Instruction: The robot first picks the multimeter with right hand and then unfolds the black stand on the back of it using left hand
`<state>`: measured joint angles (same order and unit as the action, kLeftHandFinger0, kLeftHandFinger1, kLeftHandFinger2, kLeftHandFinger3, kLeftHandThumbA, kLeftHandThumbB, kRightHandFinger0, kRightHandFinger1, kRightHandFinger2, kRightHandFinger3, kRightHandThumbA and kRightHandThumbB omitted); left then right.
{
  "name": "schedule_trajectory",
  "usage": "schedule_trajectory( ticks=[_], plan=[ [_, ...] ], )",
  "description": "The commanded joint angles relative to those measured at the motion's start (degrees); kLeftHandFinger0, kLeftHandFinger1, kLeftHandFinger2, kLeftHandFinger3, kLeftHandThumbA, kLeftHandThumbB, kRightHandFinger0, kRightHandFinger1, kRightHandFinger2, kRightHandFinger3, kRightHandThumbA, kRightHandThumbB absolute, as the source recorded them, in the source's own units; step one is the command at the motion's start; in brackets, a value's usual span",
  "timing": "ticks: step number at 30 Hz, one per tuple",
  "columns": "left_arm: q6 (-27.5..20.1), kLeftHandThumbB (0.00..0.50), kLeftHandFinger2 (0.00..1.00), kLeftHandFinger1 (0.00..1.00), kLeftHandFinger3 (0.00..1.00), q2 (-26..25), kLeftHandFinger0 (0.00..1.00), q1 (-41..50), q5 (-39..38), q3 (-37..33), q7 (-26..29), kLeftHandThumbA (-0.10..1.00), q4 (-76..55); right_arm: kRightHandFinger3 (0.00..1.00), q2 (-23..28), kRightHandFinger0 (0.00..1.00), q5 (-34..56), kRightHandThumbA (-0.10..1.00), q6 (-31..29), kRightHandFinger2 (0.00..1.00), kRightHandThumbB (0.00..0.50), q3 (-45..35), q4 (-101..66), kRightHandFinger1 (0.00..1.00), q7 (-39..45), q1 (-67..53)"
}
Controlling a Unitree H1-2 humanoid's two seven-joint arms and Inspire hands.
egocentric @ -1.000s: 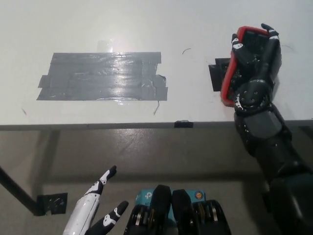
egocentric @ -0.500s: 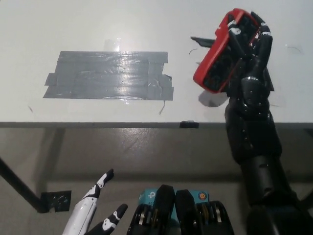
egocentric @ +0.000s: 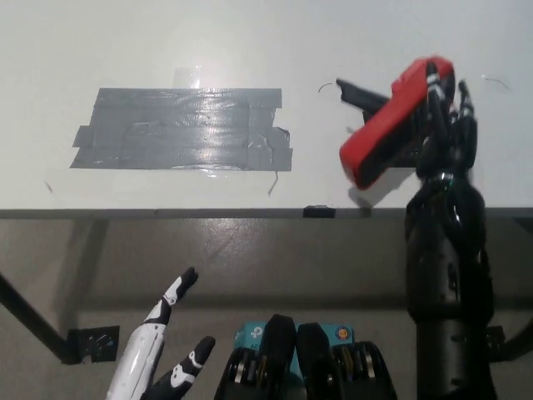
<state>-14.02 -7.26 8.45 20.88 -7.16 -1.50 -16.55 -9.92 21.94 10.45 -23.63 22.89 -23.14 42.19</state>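
The right hand (egocentric: 441, 125) covers much of the multimeter (egocentric: 390, 133), so only its red edge and a strip of dark body can be seen; the face and any dial are out of sight. The hand grips the multimeter and holds it tilted above the right part of the white table (egocentric: 250, 42), near the front edge. A black stand (egocentric: 360, 93) sticks out from its upper left side; how it joins the body is hard to make out. The left hand (egocentric: 162, 354) is rising at the lower left, below the table, cut off by the picture's bottom edge, holding nothing with fingers spread. A patch of grey tape (egocentric: 183, 129) lies flat on the table. Below the table's edge is a dull grey floor (egocentric: 250, 258), with a dark table leg (egocentric: 29, 321) at the left.
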Motion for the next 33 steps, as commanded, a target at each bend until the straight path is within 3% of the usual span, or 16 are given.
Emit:
schedule_trajectory(
  ticks=[1,2,6,12,18,23,31,33],
  plan=[
    [2.8,0.186,1.0,1.0,1.0,3.3,1.0,-6.2,-7.2,-0.5,-0.5,0.96,-17.6,1.0,-6.6,0.0,31.4,-0.1,14.8,0.72,0.128,-4.5,-15.8,0.23,8.9,2.3],
    [4.2,0.225,1.0,1.0,1.0,4.0,1.0,-7.8,-6.7,-0.7,-0.9,0.99,-18.6,1.0,-7.1,0.0,32.2,-0.1,15.1,0.73,0.133,-4.4,-16.1,0.24,9.4,1.9],
    [4.7,0.305,1.0,1.0,1.0,5.4,1.0,-11.6,-4.3,-0.7,-1.1,1.0,-18.5,1.0,-9.1,0.0,36.0,-0.1,16.5,0.74,0.154,-1.9,-20.3,0.29,7.8,-2.0],
    [5.4,0.276,1.0,1.0,1.0,5.7,1.0,-15.0,-3.9,-1.0,-2.0,0.97,-17.6,1.0,-9.6,0.0,39.0,-0.1,16.5,0.73,0.153,2.4,-25.1,0.29,7.0,-6.3],
    [7.7,0.259,1.0,1.0,1.0,6.4,1.0,-17.3,-3.0,-2.1,-2.9,0.88,-16.3,1.0,-8.9,0.0,43.6,-0.1,16.5,0.76,0.149,5.4,-30.3,0.34,4.3,-8.7],
    [7.8,0.261,1.0,1.0,1.0,6.2,1.0,-18.5,-3.5,-2.2,-2.8,0.93,-15.3,1.0,-7.4,0.0,46.1,-0.1,16.5,0.78,0.134,8.9,-34.0,0.41,5.3,-10.7],
    [7.6,0.281,1.0,1.0,1.0,5.7,1.0,-20.5,-3.5,-1.4,-2.6,1.0,-15.7,1.0,-4.6,0.0,50.8,-0.1,16.5,0.87,0.155,14.3,-41.5,0.45,5.1,-13.5],
    [7.9,0.294,1.0,1.0,1.0,6.0,1.0,-20.0,-3.5,-1.7,-2.8,1.0,-16.3,0.89,-4.1,0.0,52.0,-0.1,16.5,0.87,0.163,15.2,-43.3,0.39,5.0,-14.7]
  ],
)
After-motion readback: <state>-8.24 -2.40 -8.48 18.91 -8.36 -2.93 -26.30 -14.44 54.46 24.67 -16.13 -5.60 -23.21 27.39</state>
